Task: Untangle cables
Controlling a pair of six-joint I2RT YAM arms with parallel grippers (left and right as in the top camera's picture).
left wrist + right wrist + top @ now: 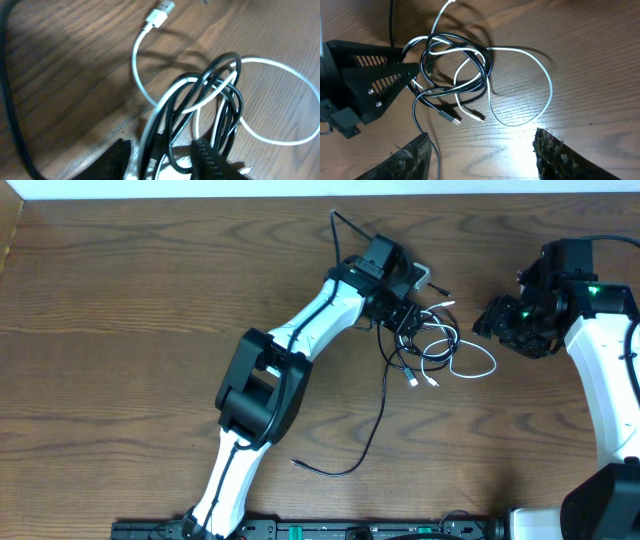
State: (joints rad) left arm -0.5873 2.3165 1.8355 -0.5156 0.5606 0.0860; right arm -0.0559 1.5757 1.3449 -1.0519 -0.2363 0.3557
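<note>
My left hand (414,70) is closing on the tangled cables (479,54) on the tabletop (590,55). My right hand (481,134) hangs nearby, fingers apart, holding nothing.

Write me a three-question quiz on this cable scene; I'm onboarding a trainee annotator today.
1. True or false: the right tool grips the white cable.
2. Which cable trails out of the tangle across the table toward the arms' bases? A) white B) black cable
3. Fill in: the ___ tool sits at the tangle.
Key: 1 false, it is open and apart from the cables; 2 B; 3 left.
</note>
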